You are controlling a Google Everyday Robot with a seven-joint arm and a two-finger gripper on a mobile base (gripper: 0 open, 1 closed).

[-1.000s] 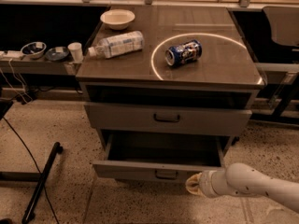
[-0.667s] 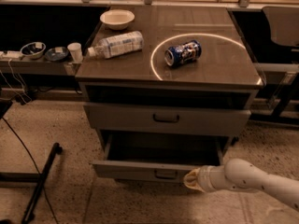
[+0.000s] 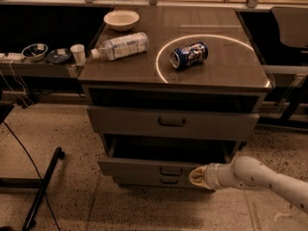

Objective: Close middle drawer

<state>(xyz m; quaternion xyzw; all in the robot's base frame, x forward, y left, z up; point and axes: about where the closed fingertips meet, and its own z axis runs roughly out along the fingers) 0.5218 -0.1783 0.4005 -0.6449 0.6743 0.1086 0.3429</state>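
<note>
The middle drawer [image 3: 139, 169] is a low grey front panel with a small dark centre handle [image 3: 171, 170]. It stands out a little from the cabinet, with a dark gap above it. My gripper [image 3: 195, 176] is at the lower right, its cream tip against the right part of that front panel. The white arm [image 3: 260, 177] reaches in from the right edge. The taller top drawer [image 3: 134, 121] with the larger black handle sits above. The lowest drawer [image 3: 144, 181] shows just below the middle one.
On the cabinet top [image 3: 231, 66] lie a plastic bottle [image 3: 122, 46], a white bowl [image 3: 121, 19] and a blue can [image 3: 188, 55] inside a ring of light. A side shelf on the left holds bowls and a cup [image 3: 77, 53]. A black pole [image 3: 43, 189] lies on the floor at left.
My gripper has moved forward against the middle drawer's front. The drawer has slid partway into the cabinet, and less of its tray shows.
</note>
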